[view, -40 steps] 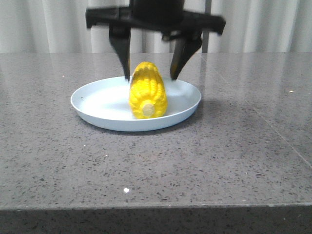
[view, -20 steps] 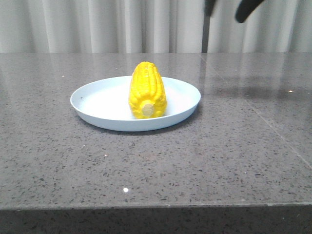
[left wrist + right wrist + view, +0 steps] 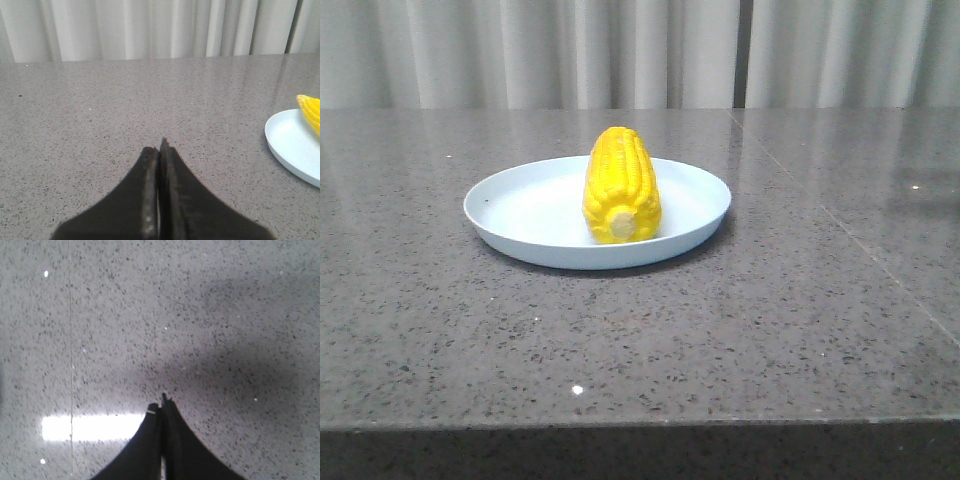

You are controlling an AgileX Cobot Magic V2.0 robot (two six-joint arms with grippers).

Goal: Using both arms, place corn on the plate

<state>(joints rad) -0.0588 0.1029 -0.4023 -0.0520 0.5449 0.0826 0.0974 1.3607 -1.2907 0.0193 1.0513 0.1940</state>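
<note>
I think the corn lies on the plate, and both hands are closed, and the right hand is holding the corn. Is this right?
Not quite. The corn does lie on the plate, and both hands are closed, but the right hand holds nothing. The right wrist view shows it shut over bare table. The left hand is shut and empty as well.

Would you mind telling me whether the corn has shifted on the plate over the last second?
No. In the front view the corn lies at the same spot on the plate, its pale stub end facing the camera as before.
</note>
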